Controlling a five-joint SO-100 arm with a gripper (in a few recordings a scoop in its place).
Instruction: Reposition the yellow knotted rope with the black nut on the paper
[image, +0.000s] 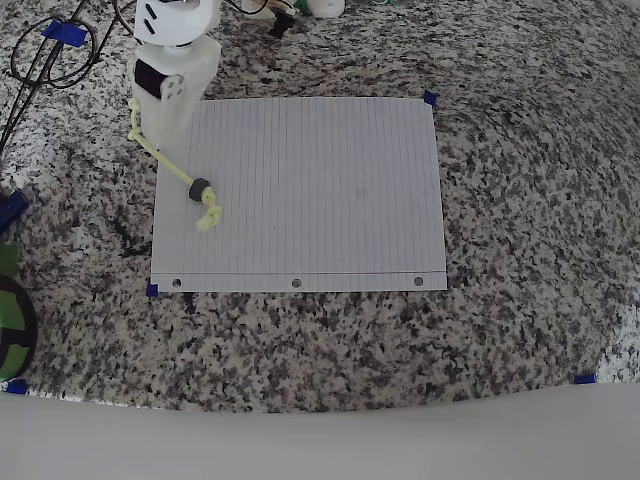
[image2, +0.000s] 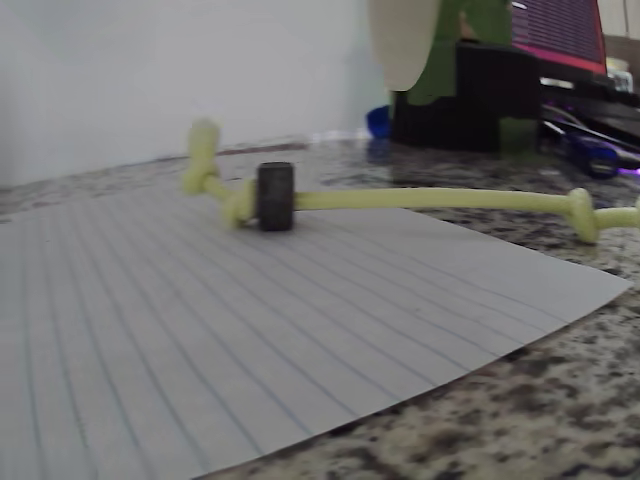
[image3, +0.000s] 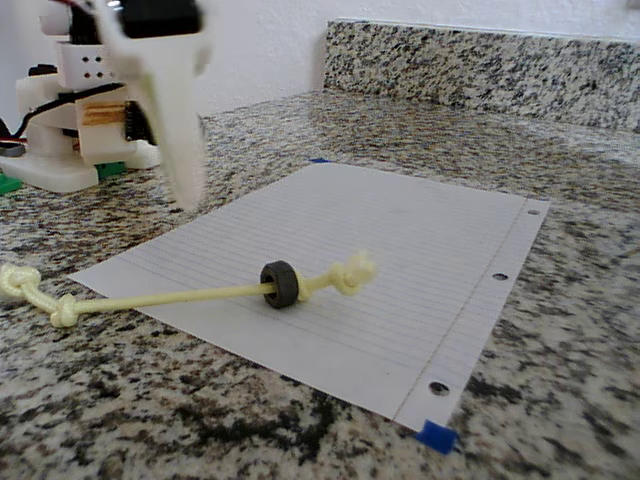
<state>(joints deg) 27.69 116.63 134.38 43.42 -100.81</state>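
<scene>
Speckled granite counter (image: 520, 200) under lined paper (image: 320, 190), knotted rope (image: 170, 170).

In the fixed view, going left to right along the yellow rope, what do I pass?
Knotted end on the granite counter → second knot → long straight stretch of rope → black nut on the paper → knot at the far end.

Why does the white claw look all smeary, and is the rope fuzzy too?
In the fixed view the claw is blurred, close to the lens; the rope and nut look sharp. In the wrist view both are soft. The overhead view bends the counter's near edge.
</scene>
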